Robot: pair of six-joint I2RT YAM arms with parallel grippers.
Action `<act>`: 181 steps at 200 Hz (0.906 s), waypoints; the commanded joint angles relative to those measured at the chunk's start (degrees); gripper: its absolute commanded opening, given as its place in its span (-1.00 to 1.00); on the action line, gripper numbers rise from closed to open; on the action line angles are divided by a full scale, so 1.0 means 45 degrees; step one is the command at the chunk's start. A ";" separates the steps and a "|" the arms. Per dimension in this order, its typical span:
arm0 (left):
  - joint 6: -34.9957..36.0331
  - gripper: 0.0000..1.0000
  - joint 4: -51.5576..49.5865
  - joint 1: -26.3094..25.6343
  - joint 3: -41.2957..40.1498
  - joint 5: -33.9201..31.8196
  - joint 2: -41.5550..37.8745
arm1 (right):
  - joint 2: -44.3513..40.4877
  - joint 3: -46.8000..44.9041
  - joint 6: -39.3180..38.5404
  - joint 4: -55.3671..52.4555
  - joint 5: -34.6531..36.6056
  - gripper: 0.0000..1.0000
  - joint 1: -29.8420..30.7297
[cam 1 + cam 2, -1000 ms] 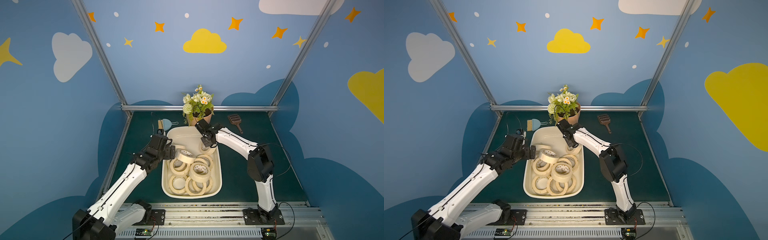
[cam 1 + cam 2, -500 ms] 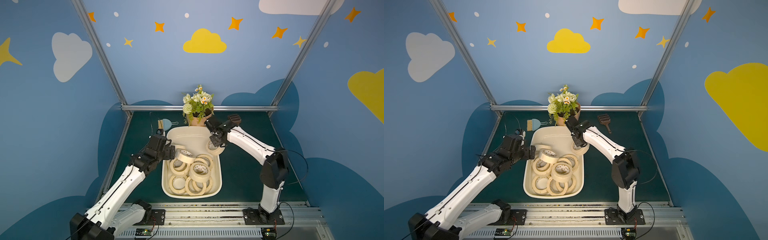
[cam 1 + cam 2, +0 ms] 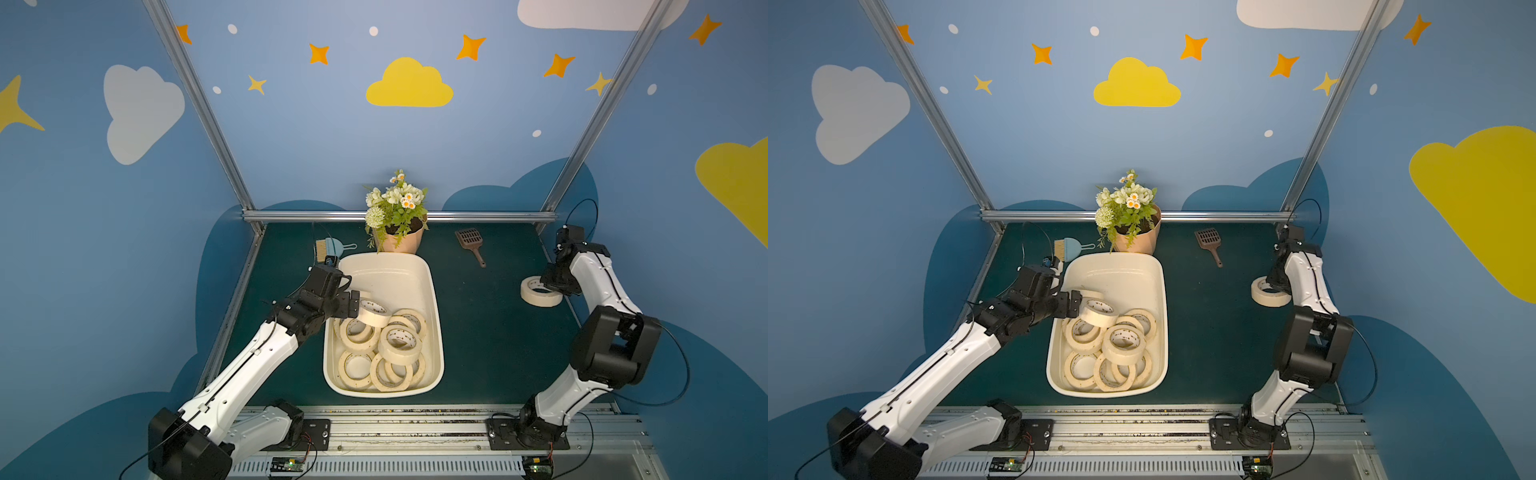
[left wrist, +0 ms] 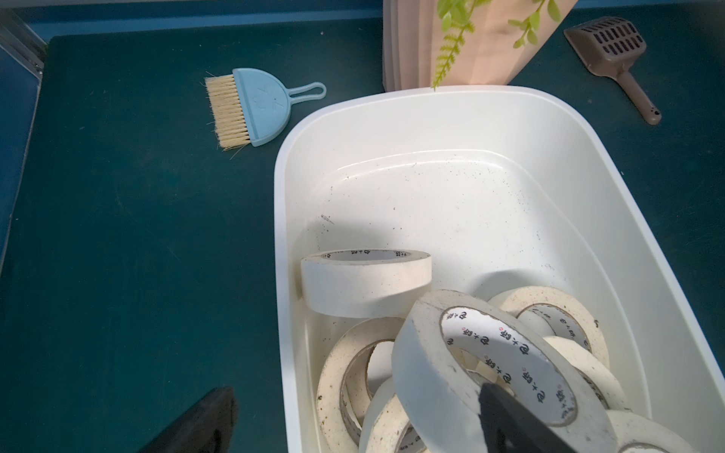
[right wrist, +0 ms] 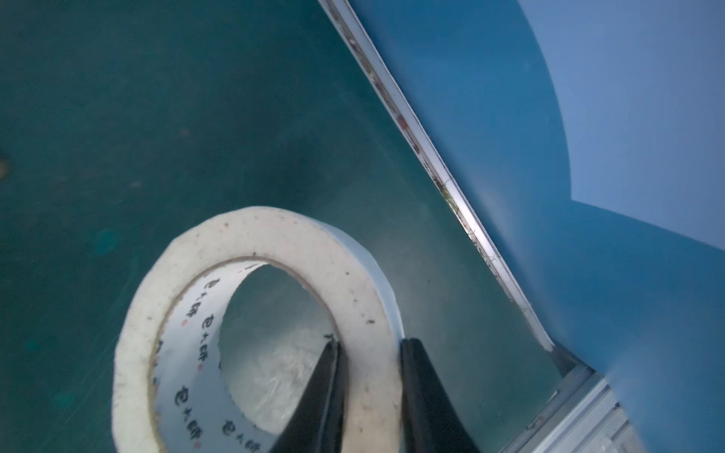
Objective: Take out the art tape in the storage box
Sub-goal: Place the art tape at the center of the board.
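One roll out: right tool, pinching its wall, has carried it from storage box to table far right side; release pending. Left tool spread wide at box's left rim. Roughly nine rolls left inside.

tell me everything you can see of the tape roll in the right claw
The tape roll is a cream ring with a white core printed with small dark characters, its face speckled with dirt. It is level at the right edge of the green mat, outside the storage box; whether it touches the mat is unclear. The right claw pinches its wall, one finger inside the hole, one outside.
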 commanded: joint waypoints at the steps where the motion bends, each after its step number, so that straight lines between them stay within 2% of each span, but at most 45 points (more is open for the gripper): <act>1: 0.0073 0.96 0.0003 -0.0048 0.0395 0.0274 -0.0078 | 0.0618 0.0624 0.0553 0.1097 -0.0694 -1.00 -0.0199; 38: -0.0127 0.87 -0.0340 -0.0125 0.0374 0.0463 -0.0294 | 0.2273 0.1209 0.0439 0.2213 -0.1154 -1.00 -0.0948; 85: -0.0187 0.83 -0.0924 -0.0204 0.0656 0.0220 0.0095 | 0.3658 0.1661 0.0255 0.3350 -0.1028 -1.00 -0.1079; 131: -0.0254 0.83 -0.1266 -0.0282 0.1318 0.0318 0.0913 | 0.4634 0.3070 0.0092 0.2544 -0.1206 -1.00 -0.1152; 137: -0.0266 0.83 -0.1298 -0.0300 0.1430 0.0356 0.1055 | 0.4820 0.3299 0.0076 0.2196 -0.1320 -0.70 -0.1193; 151: -0.0246 0.83 -0.1364 -0.0402 0.1618 0.0366 0.1367 | 0.4847 0.3460 -0.0140 0.1802 -0.1257 0.23 -0.1205; 158: -0.0247 0.83 -0.1438 -0.0470 0.1743 0.0368 0.1513 | 0.4633 0.3243 -0.0213 0.1829 -0.1245 0.59 -0.1207; 170: -0.0208 0.83 -0.1539 -0.0589 0.1920 0.0335 0.1803 | 0.4013 0.2730 -0.0370 0.1897 -0.1309 0.78 -0.1147; 181: -0.0179 0.83 -0.1618 -0.0668 0.2040 0.0251 0.2095 | 0.3212 0.2084 -0.0477 0.1918 -0.1562 0.83 -0.1051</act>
